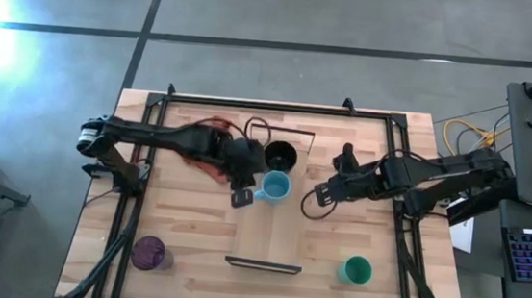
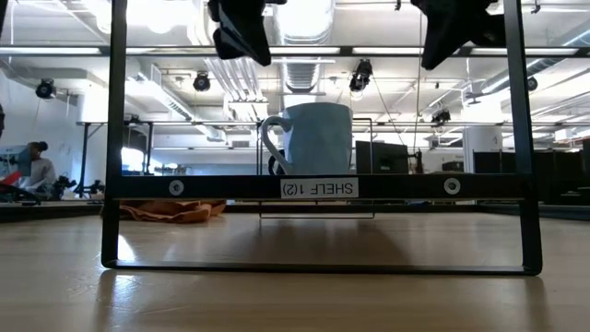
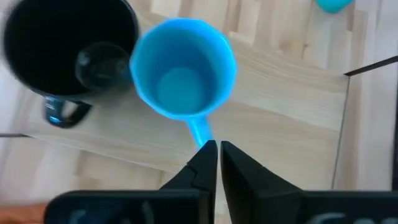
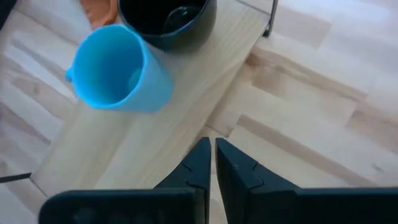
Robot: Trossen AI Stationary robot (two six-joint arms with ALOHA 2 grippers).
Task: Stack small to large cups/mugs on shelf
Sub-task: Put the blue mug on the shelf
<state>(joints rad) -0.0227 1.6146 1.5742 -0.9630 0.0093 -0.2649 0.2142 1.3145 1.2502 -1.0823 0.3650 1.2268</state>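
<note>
The light blue cup (image 3: pixel 181 67) stands on the shelf (image 1: pixel 269 228), handle just ahead of the left gripper (image 3: pixel 217 152), jaws pressed together. The right gripper (image 4: pixel 210 151), also closed, hovers beside the shelf.

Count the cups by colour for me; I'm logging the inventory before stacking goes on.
Black cup: 1, on the shelf
Light blue cup: 1, on the shelf beside the black one
Green cup: 1, on the table, right of the shelf
Purple cup: 1, on the table, left of the shelf
Total: 4 cups
</note>
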